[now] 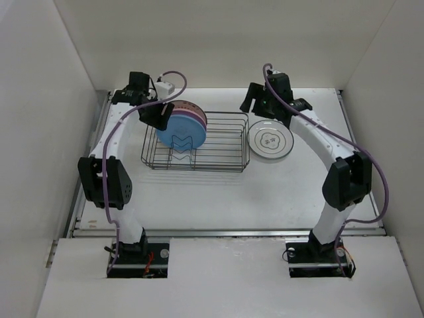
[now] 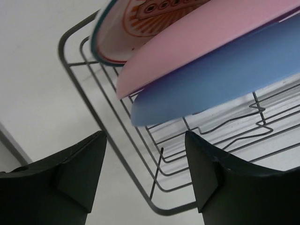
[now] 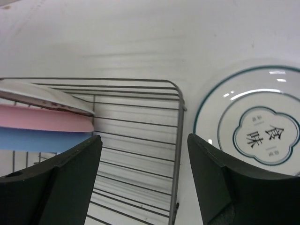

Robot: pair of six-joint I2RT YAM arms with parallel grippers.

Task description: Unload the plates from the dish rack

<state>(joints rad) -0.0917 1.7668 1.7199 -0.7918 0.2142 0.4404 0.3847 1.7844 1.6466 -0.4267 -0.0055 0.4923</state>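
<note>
Top view: the plates (image 1: 180,126) are stood on edge at the left end of the dish rack (image 1: 195,142), whose length runs left to right; the left gripper (image 1: 156,114) is nearest
Left wrist view: the left gripper is spread wide, empty; the blue plate (image 2: 215,79) is seen just above, upper right
Right wrist view: the right gripper (image 3: 144,140) is held wide, empty; a teal-rimmed plate (image 3: 253,122) is laid flat at right

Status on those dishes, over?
Left claw and right claw open, empty. Blue plate, pink plate, orange-patterned plate standing in dark wire dish rack. White teal-rimmed plate flat on table beside it. Nothing blocking.
</note>
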